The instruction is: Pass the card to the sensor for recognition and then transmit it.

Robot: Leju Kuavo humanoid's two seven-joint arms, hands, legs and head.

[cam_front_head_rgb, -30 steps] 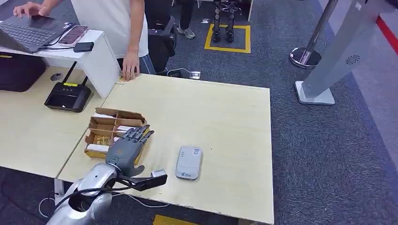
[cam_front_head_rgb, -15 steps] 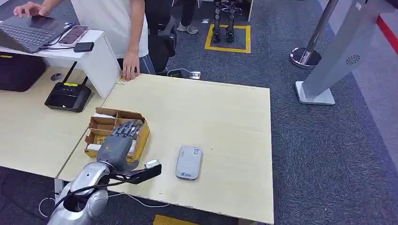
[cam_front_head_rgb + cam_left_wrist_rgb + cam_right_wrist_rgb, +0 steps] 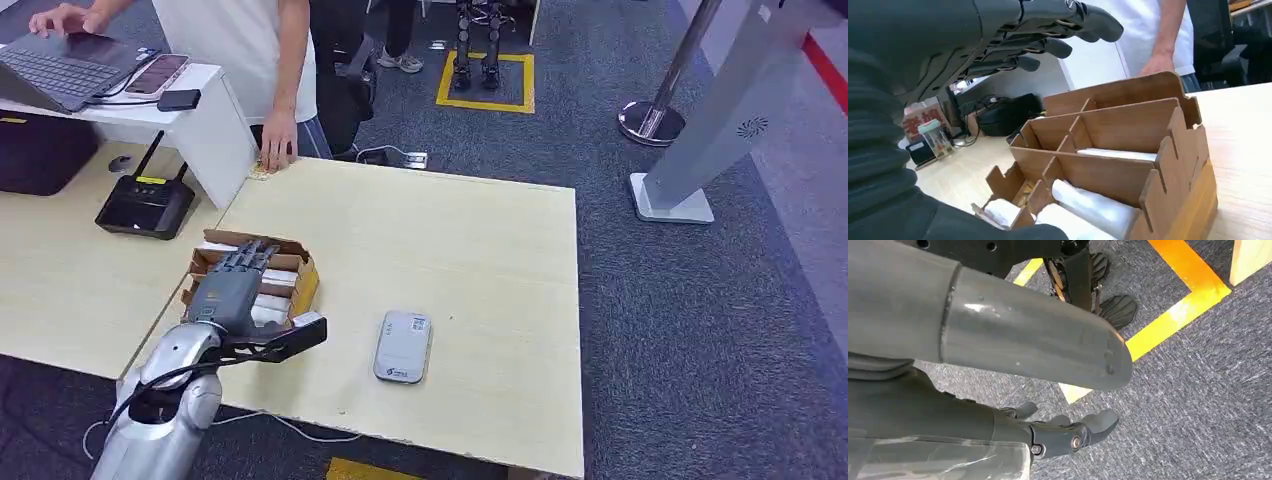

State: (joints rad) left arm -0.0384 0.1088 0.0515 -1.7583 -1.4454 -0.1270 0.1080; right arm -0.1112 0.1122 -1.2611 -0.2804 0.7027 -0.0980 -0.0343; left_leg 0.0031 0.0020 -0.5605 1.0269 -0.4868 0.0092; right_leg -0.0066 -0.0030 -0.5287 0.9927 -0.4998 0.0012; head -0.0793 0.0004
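Over the wooden box [image 3: 250, 283] | left hand [image 3: 228, 284] empty, fingers spread | white rolls [image 3: 1095, 205] lie in the box's slots, sensor [image 3: 402, 346] beside box | rolls likely slick: pinch by the sides | right hand [image 3: 1063, 432] hangs empty, fingers apart

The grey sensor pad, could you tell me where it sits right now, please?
In the head view the sensor pad lies flat near the table's front edge, to the right of the wooden box, over which the left hand hovers.
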